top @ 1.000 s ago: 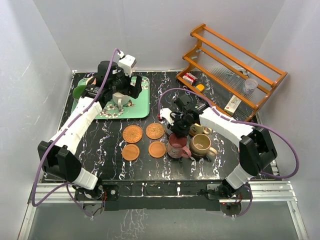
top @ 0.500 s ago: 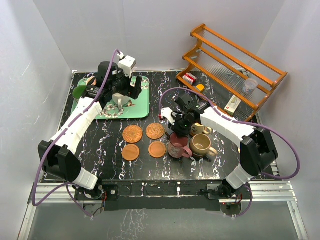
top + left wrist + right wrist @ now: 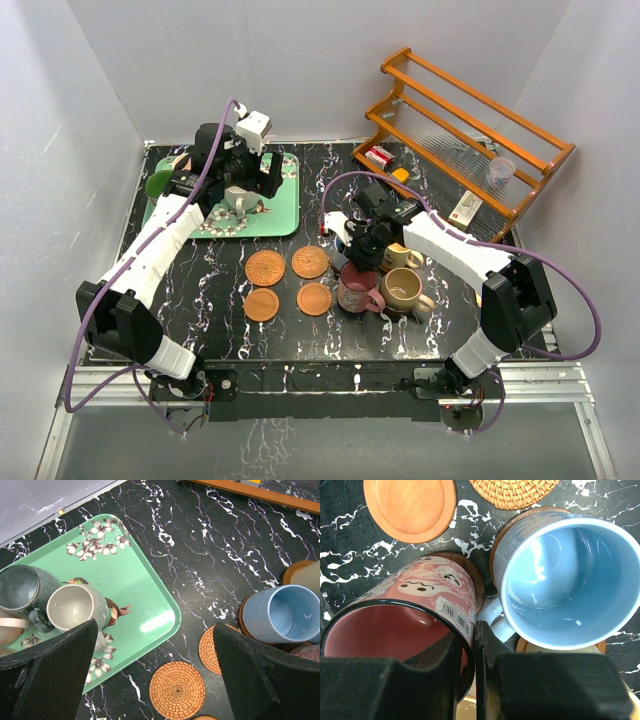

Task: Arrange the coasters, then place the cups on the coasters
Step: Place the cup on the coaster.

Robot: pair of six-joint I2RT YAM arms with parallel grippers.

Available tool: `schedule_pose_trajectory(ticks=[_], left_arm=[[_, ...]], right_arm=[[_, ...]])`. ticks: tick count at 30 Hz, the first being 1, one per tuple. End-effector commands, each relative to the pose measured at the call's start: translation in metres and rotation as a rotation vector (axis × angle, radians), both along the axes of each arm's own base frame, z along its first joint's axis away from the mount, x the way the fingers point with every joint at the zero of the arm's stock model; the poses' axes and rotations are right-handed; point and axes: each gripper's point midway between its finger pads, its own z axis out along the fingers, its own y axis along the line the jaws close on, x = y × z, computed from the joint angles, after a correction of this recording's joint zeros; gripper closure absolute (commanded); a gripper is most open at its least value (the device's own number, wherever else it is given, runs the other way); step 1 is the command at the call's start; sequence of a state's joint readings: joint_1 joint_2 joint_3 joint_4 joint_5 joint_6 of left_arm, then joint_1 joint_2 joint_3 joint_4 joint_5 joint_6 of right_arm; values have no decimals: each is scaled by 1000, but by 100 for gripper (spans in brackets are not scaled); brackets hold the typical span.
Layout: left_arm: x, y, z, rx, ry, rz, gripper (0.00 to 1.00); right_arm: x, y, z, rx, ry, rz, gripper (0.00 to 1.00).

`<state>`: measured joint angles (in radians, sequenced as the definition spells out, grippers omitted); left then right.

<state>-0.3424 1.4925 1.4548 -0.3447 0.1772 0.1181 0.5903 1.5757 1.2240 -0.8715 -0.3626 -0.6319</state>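
black marble table (image 3: 210, 290) | step: seating cups on coasters | right gripper (image 3: 467, 641) clenched on pink mug (image 3: 420, 595) rim, mug over dark brown coaster (image 3: 476, 580), seating unclear | left gripper (image 3: 155, 647) spread wide above cream mug (image 3: 75, 607) on green tray (image 3: 142, 587) | next: likely release, then fetch cream mug
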Motion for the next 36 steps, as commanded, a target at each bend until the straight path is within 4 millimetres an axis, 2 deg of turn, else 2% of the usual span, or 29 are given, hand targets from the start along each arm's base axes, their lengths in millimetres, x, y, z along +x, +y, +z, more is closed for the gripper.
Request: schedule_pose_trajectory(ticks=[1, 31, 36], left_arm=[[-6, 0, 17, -30, -37, -12, 1], [-6, 0, 16, -34, -34, -15, 1], [-6, 2, 15, -34, -33, -13, 1]], right_arm=[[13, 13, 35, 81, -80, 14, 100], [12, 15, 16, 56, -46, -9, 100], [11, 14, 15, 50, -49, -9, 93]])
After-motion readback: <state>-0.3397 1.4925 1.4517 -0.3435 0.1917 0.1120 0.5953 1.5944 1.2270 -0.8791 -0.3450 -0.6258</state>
